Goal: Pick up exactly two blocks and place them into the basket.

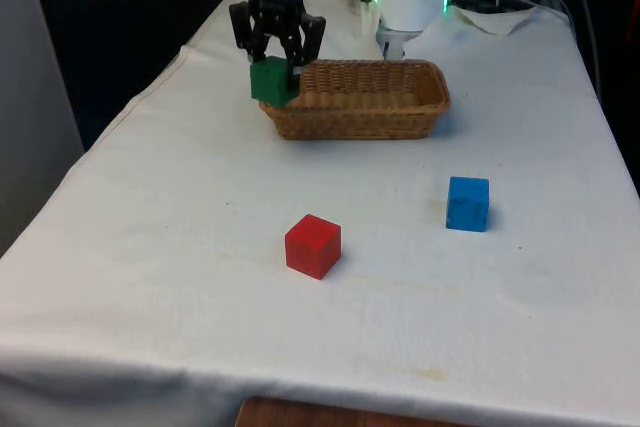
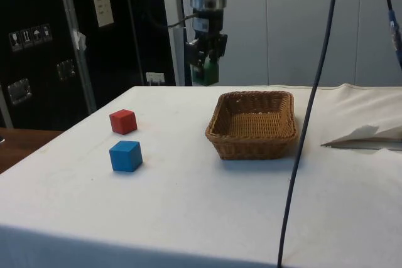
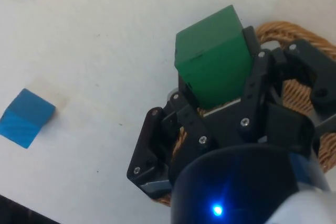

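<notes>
My gripper (image 1: 276, 59) is shut on a green block (image 1: 272, 81), held in the air at the wicker basket's (image 1: 400, 77) corner on the front view's left. In the side view the green block (image 2: 206, 72) hangs under the gripper (image 2: 208, 53), above the table just beyond the basket (image 2: 254, 123). From the wrist, the green block (image 3: 212, 62) sits between the black fingers (image 3: 252, 85) with the basket's rim (image 3: 278, 30) beneath. A red block (image 1: 312, 245) and a blue block (image 1: 468, 203) lie on the cloth nearer the front. The basket looks empty.
The red block (image 2: 123, 121) and blue block (image 2: 125, 155) lie a few block-widths apart, well apart from the basket. A black cable (image 2: 311, 117) hangs across the side view. Crumpled cloth (image 2: 364, 135) lies beside the basket at the robot's end.
</notes>
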Available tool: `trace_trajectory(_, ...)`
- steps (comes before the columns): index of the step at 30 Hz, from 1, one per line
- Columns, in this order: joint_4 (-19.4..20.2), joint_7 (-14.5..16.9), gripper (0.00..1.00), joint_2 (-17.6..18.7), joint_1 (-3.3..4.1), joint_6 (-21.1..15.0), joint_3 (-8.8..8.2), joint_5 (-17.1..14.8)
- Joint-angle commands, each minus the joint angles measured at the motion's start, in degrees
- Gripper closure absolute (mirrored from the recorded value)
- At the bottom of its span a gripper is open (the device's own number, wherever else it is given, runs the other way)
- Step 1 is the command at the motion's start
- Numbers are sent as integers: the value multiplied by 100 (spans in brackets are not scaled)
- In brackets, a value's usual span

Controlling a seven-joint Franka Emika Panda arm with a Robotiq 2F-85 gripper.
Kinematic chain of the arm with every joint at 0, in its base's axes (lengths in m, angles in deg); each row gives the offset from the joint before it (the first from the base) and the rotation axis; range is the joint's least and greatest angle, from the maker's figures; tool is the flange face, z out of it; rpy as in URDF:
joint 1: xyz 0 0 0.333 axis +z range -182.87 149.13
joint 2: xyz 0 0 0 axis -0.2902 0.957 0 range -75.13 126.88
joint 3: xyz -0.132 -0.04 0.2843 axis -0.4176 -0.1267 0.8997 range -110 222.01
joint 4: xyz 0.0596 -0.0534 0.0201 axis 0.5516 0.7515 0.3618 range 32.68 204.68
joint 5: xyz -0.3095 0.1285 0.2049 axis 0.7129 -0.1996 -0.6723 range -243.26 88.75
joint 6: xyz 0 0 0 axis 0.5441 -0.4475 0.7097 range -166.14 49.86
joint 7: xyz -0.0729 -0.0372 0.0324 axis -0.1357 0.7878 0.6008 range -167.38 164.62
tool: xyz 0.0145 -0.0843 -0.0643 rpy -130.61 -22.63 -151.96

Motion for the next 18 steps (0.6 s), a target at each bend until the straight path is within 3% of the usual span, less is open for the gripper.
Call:
trace_trajectory(1,223,80,100,-143,155,-201,-86,-63)
trace_trajectory(4,332,109,100,-218,166,-327,-6,-132)
trace_trajectory(5,115,11,100,-74,11,-155,103,-86)
trace_trajectory(6,355,109,100,-241,172,-361,11,-143)
trace_trajectory(11,498,97,100,-430,172,-527,126,-143)
trace_trajectory(12,504,97,100,-453,149,-544,149,-138)
trace_trajectory(13,332,11,100,-338,17,-407,258,-97)
trace_trajectory(14,510,97,100,-481,126,-573,172,-132)
trace_trajectory(18,521,103,100,-527,57,-625,223,-103)
